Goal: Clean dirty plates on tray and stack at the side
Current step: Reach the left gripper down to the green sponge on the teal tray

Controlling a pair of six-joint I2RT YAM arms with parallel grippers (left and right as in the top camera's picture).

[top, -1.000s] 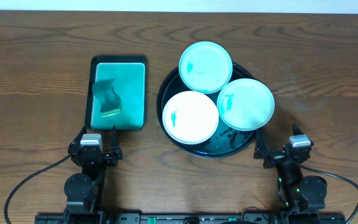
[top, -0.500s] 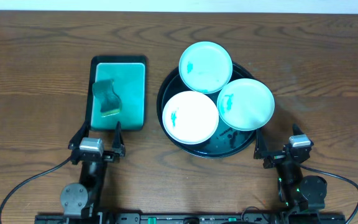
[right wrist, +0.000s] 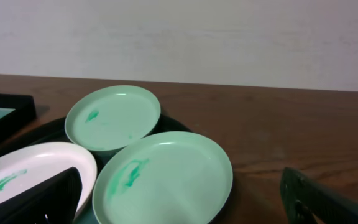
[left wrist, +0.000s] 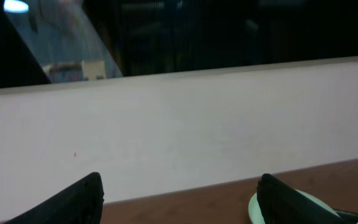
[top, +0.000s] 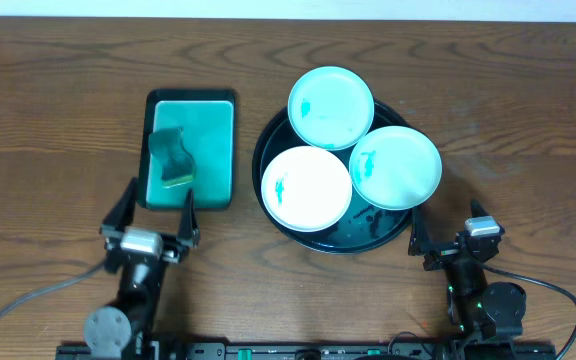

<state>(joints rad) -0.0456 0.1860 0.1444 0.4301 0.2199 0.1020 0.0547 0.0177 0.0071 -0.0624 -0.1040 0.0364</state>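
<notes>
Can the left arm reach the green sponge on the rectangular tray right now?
Probably yes: the left gripper hangs open high above the table, and the dark green sponge lies lower down in the black-rimmed rectangular teal tray, nothing between.

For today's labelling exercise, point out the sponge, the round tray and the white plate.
sponge [top: 173, 157]: overhead view, its middle.
round tray [top: 348, 238]: overhead view, bare front floor.
white plate [top: 308, 188]: overhead view, its centre.

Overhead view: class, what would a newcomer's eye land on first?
Three teal-smeared plates crowd the round black tray right of centre: the white plate at lower left, the right mint plate, the far mint plate. Left of it, a green sponge lies in the rectangular teal tray.
</notes>
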